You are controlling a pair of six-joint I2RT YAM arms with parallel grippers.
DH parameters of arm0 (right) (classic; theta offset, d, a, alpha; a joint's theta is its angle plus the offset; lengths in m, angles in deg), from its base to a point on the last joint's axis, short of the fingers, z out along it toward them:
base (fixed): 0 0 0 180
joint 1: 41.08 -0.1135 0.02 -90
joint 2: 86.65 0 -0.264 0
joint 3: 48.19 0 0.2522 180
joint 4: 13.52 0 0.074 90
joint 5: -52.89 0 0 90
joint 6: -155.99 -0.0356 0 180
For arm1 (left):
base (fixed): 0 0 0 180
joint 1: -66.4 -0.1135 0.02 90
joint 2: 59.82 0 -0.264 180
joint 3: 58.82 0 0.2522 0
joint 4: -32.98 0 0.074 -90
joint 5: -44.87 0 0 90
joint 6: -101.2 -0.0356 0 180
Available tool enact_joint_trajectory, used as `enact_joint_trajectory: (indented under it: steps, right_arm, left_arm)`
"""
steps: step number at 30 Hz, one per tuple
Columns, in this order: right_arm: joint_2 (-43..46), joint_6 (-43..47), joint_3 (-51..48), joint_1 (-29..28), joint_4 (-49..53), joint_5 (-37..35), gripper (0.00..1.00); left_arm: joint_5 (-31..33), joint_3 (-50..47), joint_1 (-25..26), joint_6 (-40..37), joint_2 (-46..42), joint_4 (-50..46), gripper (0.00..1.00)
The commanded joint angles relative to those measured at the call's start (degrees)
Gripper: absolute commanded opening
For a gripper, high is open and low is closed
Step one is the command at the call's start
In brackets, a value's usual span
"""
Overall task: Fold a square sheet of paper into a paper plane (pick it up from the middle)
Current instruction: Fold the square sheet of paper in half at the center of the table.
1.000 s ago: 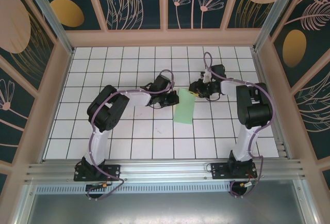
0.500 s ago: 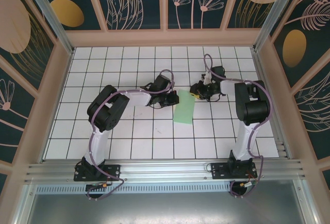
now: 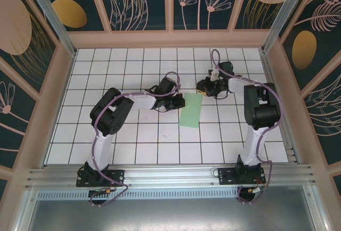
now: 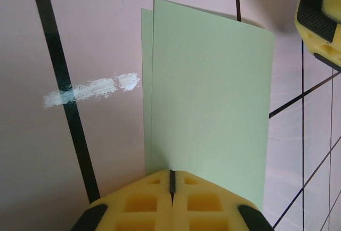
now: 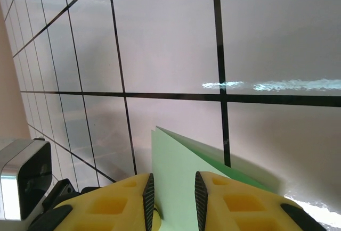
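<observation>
The square sheet of paper, pale green, lies folded in half as a long rectangle on the white grid table. Its two layers sit slightly offset along one long edge. My left gripper is shut, its yellow fingertips resting together on the sheet's left edge. My right gripper hovers at the paper's far right corner, jaws apart. In the right wrist view the paper runs flat between the pads, its layers gaping a little at the corner.
A streak of reflected light crosses a black grid line left of the paper. One yellow finger of the right gripper shows at the sheet's far corner. Dark patterned walls ring the table, and both arm bases stand on the near rail.
The right gripper has drawn back toward the far side, off the paper's top right corner. The left gripper and the paper have stayed put.
</observation>
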Motion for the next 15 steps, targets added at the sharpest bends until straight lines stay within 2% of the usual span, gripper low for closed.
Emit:
enact_joint_trajectory:
  steps: [1,10,15]
  right_arm:
    - [-1.45,1.24,0.00,0.29,1.41,-1.80,0.30]
    - [-5.06,0.70,-2.02,0.34,-0.45,-3.82,0.30]
    - [-3.04,1.55,-0.41,0.49,1.55,-4.66,0.30]
  left_arm:
    - [2.20,-1.14,0.41,-1.05,3.22,-5.61,0.05]
    - [2.32,-1.36,0.40,-1.09,2.96,-5.62,0.05]
    - [2.37,-1.36,0.41,-0.97,2.93,-5.60,0.05]
